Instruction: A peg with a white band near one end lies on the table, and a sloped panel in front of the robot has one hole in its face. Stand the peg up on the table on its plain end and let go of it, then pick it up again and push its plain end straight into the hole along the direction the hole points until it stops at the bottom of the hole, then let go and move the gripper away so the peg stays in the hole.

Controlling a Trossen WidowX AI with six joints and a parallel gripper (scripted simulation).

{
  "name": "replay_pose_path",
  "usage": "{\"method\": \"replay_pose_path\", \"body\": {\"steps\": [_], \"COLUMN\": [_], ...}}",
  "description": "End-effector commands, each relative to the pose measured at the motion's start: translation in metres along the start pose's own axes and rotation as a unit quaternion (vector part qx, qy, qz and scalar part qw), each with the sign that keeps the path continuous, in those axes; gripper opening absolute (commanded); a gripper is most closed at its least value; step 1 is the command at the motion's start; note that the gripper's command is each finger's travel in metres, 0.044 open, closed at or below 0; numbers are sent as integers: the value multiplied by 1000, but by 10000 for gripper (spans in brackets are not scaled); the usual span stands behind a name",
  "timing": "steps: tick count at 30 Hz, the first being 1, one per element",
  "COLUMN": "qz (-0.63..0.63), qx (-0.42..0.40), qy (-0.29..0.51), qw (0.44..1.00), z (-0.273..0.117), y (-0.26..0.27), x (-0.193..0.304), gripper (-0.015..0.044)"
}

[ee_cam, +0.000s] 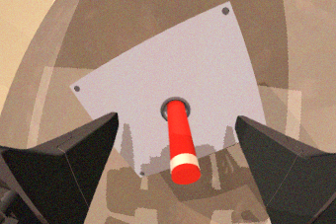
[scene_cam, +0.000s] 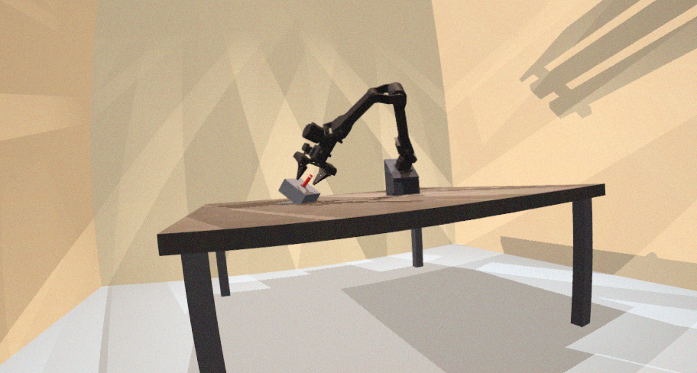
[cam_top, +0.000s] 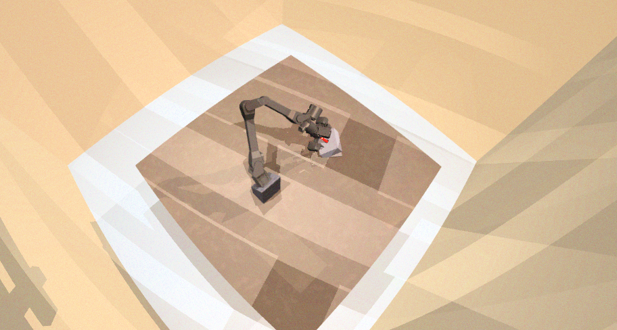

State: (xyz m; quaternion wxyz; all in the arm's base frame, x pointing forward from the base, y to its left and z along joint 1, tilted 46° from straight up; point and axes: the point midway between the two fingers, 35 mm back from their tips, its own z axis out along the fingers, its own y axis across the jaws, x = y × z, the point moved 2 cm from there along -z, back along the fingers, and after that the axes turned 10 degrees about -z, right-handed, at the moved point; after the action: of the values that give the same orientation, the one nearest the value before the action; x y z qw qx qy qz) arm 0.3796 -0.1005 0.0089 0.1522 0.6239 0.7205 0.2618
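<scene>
Warm tan walls stand around a brown table [cam_top: 328, 215] [scene_cam: 342, 214], gripper [cam_top: 320, 140] [scene_cam: 308, 179] [ee_cam: 177, 120] over the panel [cam_top: 331, 148] [scene_cam: 298, 189] [ee_cam: 143, 65]
Jaws released, spread wide on either side of the red peg [cam_top: 324, 140] [scene_cam: 306, 180] [ee_cam: 181, 134]; it leans, plain end in the hole [ee_cam: 163, 112], white-banded end sticking out; arm [cam_top: 252, 137] [scene_cam: 358, 114] bent above.

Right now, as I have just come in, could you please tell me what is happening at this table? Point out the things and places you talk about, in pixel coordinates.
A robot arm is putting a red peg [cam_top: 325, 140] [scene_cam: 306, 181] [ee_cam: 181, 131] into the hole of a sloped panel [cam_top: 331, 148] [scene_cam: 296, 190] [ee_cam: 148, 75]. The peg stands in the hole, white-banded end out. The gripper [cam_top: 320, 140] [scene_cam: 307, 180] [ee_cam: 177, 120] is open around it, not yet moved away.
</scene>
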Motion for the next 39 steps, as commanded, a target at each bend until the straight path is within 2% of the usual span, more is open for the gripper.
{"method": "replay_pose_path", "body": {"steps": [1, 39], "qz": [-2, 1], "qx": [-1, 3], "qy": [0, -3], "qw": [1000, 1000], "z": [-5, -64], "y": [1, 3], "x": [0, -5], "gripper": [440, 440]}}
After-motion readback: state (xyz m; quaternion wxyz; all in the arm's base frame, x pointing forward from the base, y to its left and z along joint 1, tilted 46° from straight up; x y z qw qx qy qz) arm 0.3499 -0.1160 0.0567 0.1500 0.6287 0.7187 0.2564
